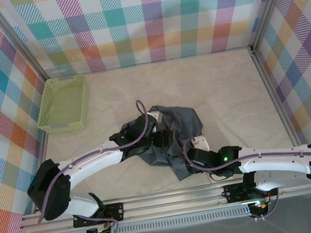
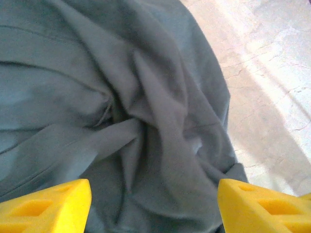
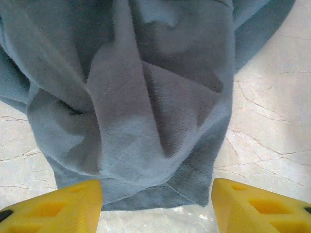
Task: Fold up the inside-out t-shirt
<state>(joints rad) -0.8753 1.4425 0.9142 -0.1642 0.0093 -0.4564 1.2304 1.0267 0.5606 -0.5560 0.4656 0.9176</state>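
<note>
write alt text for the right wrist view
A crumpled slate-grey t-shirt lies bunched on a pale marbled table, a stitched hem nearest the camera. The right claw hangs open above it, its yellow fingertips framing the bottom corners.

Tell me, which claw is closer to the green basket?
The left claw. It hovers over the crumpled dark grey cloth t-shirt, right of the lime-green plastic mesh basket; the right claw is farther, at the shirt's near edge.
</note>
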